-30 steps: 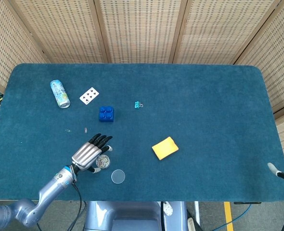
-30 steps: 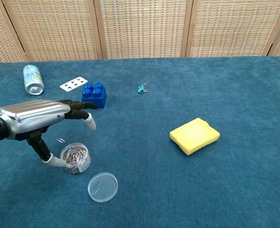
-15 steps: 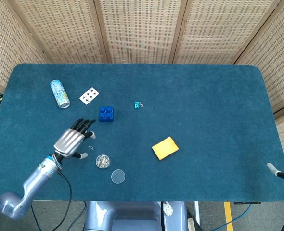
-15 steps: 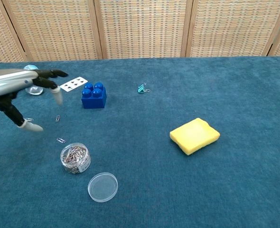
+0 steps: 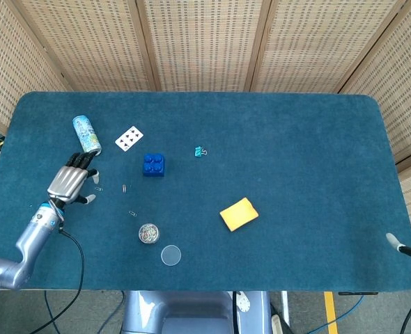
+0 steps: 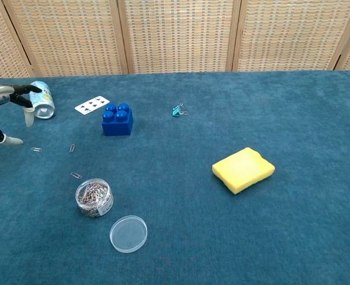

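Head view: the left hand [image 5: 69,182], fingers spread and holding nothing, hovers just below the toppled drink can [image 5: 86,135], loose paper clips [image 5: 98,188] beside it; only fingertips of the right hand [image 5: 407,240] show, state unclear. Chest view: the left hand [image 6: 3,101] at the frame edge, fingertips close to the can [image 6: 41,99].

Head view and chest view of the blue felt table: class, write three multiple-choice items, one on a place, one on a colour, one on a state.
1. Where is the lying drinks can?
A far left
B table centre
C near right

2. What colour is the flat foam sponge?
A green
B yellow
C red

3. How is the small clear jar of paper clips?
A lidded
B tipped over
C open, with its round clear lid beside it

Key: 1 A, it lies by the left hand; 2 B, plainly yellow; 3 C, the lid lies on the felt.
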You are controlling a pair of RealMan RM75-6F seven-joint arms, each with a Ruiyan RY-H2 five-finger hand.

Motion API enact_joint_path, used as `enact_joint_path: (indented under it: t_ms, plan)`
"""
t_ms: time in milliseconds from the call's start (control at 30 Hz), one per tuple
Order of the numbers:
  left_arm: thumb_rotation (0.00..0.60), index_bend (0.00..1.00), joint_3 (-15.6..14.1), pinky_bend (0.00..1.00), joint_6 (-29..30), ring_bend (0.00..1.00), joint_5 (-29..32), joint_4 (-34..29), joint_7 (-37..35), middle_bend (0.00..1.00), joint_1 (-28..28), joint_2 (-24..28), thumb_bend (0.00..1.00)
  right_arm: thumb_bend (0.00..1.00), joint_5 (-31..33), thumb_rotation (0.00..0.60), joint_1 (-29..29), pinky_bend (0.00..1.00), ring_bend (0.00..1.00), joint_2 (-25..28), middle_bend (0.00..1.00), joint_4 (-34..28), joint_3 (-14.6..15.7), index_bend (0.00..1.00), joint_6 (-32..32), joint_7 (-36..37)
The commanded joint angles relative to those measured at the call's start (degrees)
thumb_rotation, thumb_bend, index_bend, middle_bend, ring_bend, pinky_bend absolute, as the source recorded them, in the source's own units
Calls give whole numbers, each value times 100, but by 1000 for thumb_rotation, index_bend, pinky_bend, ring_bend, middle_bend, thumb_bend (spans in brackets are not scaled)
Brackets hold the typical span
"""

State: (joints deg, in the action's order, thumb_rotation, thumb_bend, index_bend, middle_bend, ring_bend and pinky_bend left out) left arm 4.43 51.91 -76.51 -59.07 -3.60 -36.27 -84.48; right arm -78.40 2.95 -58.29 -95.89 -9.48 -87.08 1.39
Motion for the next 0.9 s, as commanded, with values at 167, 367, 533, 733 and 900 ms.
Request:
enact_joint_path:
  t_ms: [167, 367, 533, 733, 900]
  plan:
    - [600, 508, -40, 0, -322, 0, -125, 1464, -589, 0, -169, -873, 234, 0, 102, 600, 42, 0, 0, -42, 0, 11, -43, 4, 50, -98]
    - [600, 519, -60, 0, -446, 0, -207, 2004, -811, 0, -250, -1191, 234, 0, 202, 600, 74, 0, 0, -65, 0, 47, -71, 4, 123, -134]
    - [600, 522, -79, 0, -439, 0, -280, 2270, -945, 0, -265, -1351, 261, 0, 252, 600, 93, 0, 0, -77, 0, 69, -82, 4, 166, -152]
    - [600, 522, -91, 0, -487, 0, -311, 2436, -1054, 0, -262, -1457, 263, 0, 252, 600, 95, 0, 0, -80, 0, 81, -74, 4, 179, -151]
    - [600, 530, -101, 0, -546, 0, -334, 2542, -1135, 0, -264, -1544, 291, 0, 250, 600, 97, 0, 0, -82, 0, 81, -66, 4, 187, -156]
